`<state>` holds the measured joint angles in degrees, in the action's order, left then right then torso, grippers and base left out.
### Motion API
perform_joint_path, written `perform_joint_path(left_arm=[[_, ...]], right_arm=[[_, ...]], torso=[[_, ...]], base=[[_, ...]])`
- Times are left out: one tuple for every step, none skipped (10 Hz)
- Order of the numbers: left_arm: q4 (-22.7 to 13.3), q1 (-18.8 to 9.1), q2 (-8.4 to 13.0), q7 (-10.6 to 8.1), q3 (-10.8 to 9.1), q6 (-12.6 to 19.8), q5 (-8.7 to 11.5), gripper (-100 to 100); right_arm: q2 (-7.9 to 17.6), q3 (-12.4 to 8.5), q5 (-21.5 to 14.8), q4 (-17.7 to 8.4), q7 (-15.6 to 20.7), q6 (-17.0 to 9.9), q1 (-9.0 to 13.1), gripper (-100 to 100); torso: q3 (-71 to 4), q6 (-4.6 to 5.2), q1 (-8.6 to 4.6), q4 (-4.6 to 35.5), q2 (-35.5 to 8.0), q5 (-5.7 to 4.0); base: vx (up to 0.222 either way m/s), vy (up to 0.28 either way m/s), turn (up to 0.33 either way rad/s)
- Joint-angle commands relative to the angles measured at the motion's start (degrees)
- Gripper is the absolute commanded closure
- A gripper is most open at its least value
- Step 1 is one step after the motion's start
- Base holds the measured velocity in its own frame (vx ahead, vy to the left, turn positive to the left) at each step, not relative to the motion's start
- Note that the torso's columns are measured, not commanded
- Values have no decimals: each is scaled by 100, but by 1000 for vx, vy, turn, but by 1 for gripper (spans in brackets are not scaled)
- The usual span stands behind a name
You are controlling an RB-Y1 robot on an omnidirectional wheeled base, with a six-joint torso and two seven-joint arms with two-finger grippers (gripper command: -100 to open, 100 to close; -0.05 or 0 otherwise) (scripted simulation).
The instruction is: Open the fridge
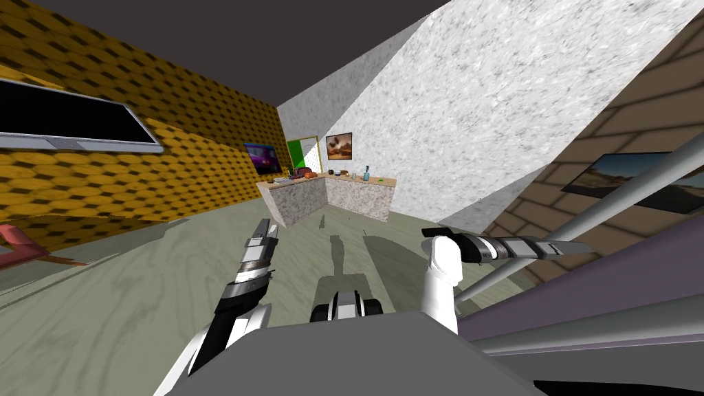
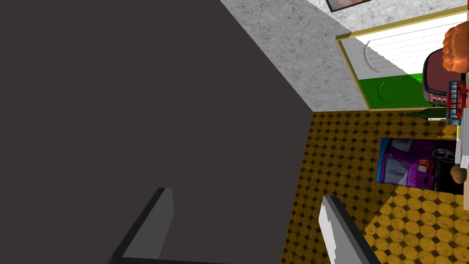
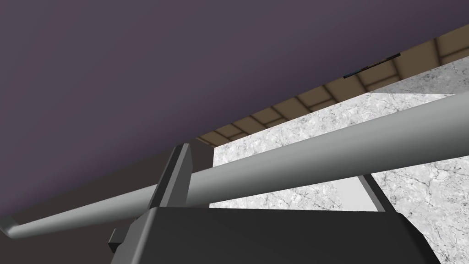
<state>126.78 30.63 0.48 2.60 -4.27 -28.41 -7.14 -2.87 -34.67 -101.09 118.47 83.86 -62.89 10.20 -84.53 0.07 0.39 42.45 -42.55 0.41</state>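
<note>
Reaching out to the robot's right, the right gripper (image 1: 583, 247) sits at the long grey cylindrical handle bar (image 3: 320, 151) of the fridge. The right wrist view gives the detail. The bar runs crosswise just above the gripper's dark body. One of the fingers (image 3: 176, 176) is in front of it and the other is mostly behind it. They are spread wide and not clenched on the bar. Whether they touch it I cannot tell.

Behind the bar is the fridge's flat purple-grey door (image 3: 137, 68). The head view places this door at the robot's near right, with the handle slanting up across it.

The left gripper (image 1: 265, 227) hangs over the pale wood-grain floor (image 1: 137, 289), just ahead of the chest. In the left wrist view its fingers (image 2: 336, 229) are released and hold nothing.

Farther off, an L-shaped speckled stone desk (image 1: 295, 199) stands near the room's far corner. The head view shows an orange rounded object (image 1: 311, 174) and a small blue bottle (image 1: 366, 174) on its top. The left wrist view adds a red appliance (image 2: 453, 98) and a dark green bottle (image 2: 426, 113) at the desk's edge. It also shows a purple picture (image 2: 412, 167) on the yellow patterned wall (image 2: 343, 137) behind.
</note>
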Motion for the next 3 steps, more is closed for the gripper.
perform_joint_path(left_arm=[[0, 0, 0, 0, 0, 0, 0, 0], [0, 0, 0, 0, 0, 0, 0, 0], [0, 0, 0, 0, 0, 0, 0, 0]], right_arm=[[0, -1, 9, -12, -4, -9, -6, 0], [0, -2, 17, -22, -7, -16, -11, 0], [0, -4, 24, -30, -9, -22, -15, 0]], torso=[[-7, -2, -5, -4, 11, -4], [-10, -4, -8, -7, 18, -8], [-10, -6, -11, -10, 22, -13]], base=[[0, 0, 0], [0, 0, 0], [0, 0, 0]])
